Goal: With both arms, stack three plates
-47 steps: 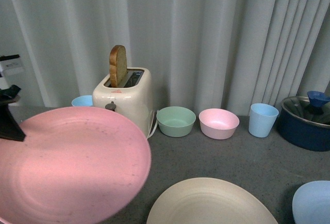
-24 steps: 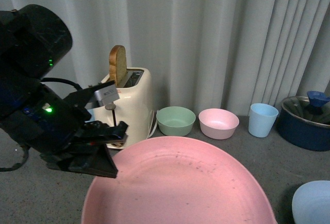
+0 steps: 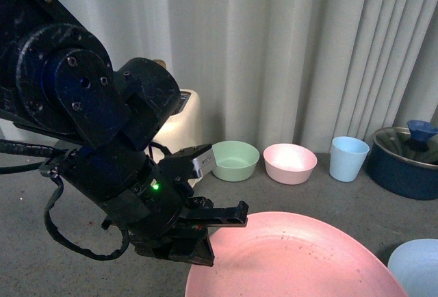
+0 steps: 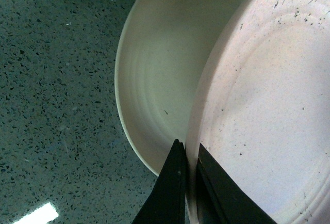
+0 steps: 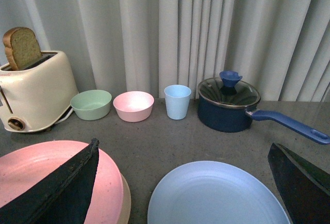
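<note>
My left gripper (image 4: 189,145) is shut on the rim of the pink plate (image 4: 268,105), one finger above and one below. The plate hangs over the cream plate (image 4: 160,79), covering much of it but offset to one side. In the front view the pink plate (image 3: 301,263) fills the bottom centre, and the left gripper (image 3: 209,239) clamps its left edge. The cream plate is hidden there. The light blue plate (image 5: 216,198) lies on the table to the right, apart from the pink plate (image 5: 31,172). My right gripper (image 5: 183,144) stands wide open above it, holding nothing.
Along the curtain stand a cream toaster (image 5: 31,97) with a slice of bread, a green bowl (image 3: 236,160), a small pink bowl (image 3: 290,162), a light blue cup (image 3: 348,158) and a dark blue pot (image 3: 407,160) with a glass lid. The bulky left arm (image 3: 89,146) blocks the left side.
The left arm has swung in from the left, carrying the pink plate rightwards and down over the cream plate, which no longer shows in the front view.
</note>
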Controlling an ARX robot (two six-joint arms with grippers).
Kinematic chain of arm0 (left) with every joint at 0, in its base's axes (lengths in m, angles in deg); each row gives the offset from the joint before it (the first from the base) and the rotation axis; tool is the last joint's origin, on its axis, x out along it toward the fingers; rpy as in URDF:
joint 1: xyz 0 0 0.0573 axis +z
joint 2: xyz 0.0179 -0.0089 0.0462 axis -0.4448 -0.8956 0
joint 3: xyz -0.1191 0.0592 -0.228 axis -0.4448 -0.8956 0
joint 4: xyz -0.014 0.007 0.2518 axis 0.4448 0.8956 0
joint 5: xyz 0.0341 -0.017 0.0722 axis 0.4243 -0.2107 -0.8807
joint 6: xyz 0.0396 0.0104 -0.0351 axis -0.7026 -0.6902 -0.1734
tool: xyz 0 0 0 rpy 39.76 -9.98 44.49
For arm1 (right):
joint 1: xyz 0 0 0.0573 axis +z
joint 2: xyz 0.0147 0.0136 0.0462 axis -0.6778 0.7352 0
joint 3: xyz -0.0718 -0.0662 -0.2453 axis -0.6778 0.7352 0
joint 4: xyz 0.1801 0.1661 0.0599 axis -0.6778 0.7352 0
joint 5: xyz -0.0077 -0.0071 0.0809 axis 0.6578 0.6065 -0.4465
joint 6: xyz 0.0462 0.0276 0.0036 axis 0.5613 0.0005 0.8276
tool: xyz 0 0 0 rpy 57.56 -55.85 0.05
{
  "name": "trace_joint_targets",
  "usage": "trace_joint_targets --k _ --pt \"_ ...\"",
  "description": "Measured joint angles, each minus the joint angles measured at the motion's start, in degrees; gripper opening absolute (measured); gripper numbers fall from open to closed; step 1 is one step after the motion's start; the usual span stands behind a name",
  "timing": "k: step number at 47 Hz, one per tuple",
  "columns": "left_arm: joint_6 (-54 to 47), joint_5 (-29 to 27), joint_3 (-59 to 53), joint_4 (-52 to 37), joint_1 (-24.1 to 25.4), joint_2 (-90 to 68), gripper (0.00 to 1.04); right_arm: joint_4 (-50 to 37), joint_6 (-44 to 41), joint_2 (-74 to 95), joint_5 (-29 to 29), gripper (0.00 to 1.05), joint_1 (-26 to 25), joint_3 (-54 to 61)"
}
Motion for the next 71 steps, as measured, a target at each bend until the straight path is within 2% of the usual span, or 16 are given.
trace_joint_targets --k 25,55,57,61,65,71 --pt "1.36 -5.2 3.5 -3.65 -0.46 -5.86 0.03 0.0 -0.02 0.0 0.0 0.97 0.0 0.0" --pt "-0.04 -5.57 1.25 -6.27 0.87 -7.37 0.03 0.0 -0.02 0.0 0.0 0.97 0.0 0.0" --pt "0.07 -4.96 1.16 -6.03 0.92 -7.37 0.08 0.0 -0.02 0.0 0.0 0.97 0.0 0.0" --pt "2.1 -1.97 1.18 -5.62 1.09 -7.37 0.25 0.0 0.0 0.0 0.0 0.97 0.0 0.0" --pt "3.74 -0.24 1.18 -5.57 1.11 -7.3 0.38 0.0 -0.02 0.0 0.0 0.97 0.0 0.0" --pt "6.93 1.14 1.18 -5.6 1.05 -5.64 0.66 0.0 -0.02 0.0 0.0 0.97 0.0 0.0"
